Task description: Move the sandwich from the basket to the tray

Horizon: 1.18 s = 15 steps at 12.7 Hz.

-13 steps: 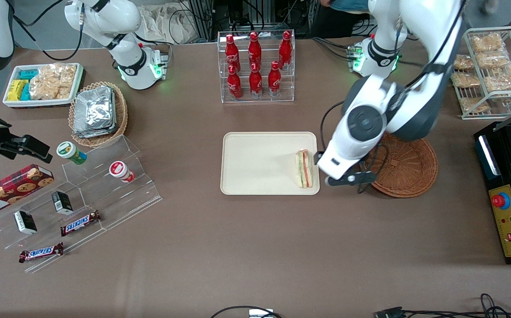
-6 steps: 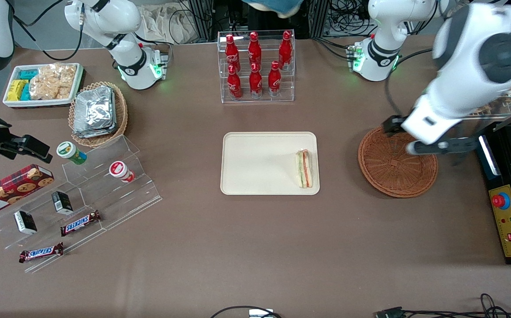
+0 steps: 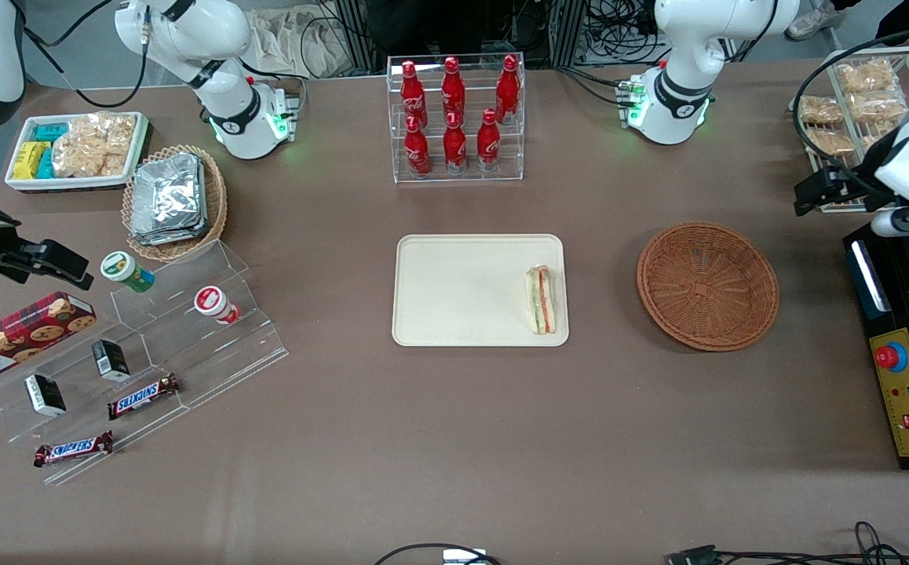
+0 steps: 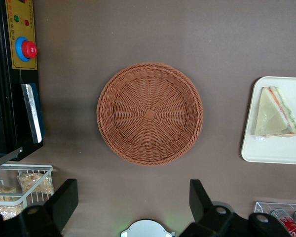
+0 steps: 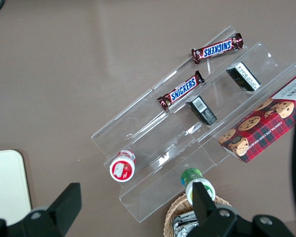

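The sandwich [image 3: 542,300] [image 4: 276,113], a wrapped white-bread wedge with green and orange-red layers, lies on the cream tray [image 3: 462,290] [image 4: 286,153], at the tray's edge nearest the basket. Beside the tray sits the round brown wicker basket [image 3: 707,285] [image 4: 149,113], with nothing in it. My gripper [image 3: 898,225] [image 4: 133,190] hangs high at the working arm's end of the table, above the edge of the black machine, well away from basket and tray. It is open, its fingers [image 4: 64,197] wide apart with nothing between them.
A black machine with a red button [image 3: 898,353] [image 4: 22,49] and a wire rack of snack packets [image 3: 863,118] [image 4: 19,187] stand near my gripper. A clear rack of red bottles [image 3: 454,118] stands farther from the front camera than the tray.
My gripper has swung from the tray's edge by the sandwich, across the basket, out to the working arm's end of the table. The sandwich has stayed on the tray.
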Each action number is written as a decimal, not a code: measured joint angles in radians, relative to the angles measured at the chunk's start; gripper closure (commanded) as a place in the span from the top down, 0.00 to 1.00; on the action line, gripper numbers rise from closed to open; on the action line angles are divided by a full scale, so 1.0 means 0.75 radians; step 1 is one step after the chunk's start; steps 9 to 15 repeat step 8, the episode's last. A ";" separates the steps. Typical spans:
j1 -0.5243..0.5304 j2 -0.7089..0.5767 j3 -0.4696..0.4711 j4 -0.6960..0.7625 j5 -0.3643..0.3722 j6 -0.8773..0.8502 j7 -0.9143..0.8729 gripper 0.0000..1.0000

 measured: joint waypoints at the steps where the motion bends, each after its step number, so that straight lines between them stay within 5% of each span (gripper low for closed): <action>1: 0.016 0.002 -0.023 0.001 0.000 0.002 -0.001 1.00; 5: 0.157 0.005 -0.255 0.050 -0.001 0.005 -0.076 1.00; 15: 0.150 0.005 -0.260 0.074 -0.001 -0.018 -0.088 1.00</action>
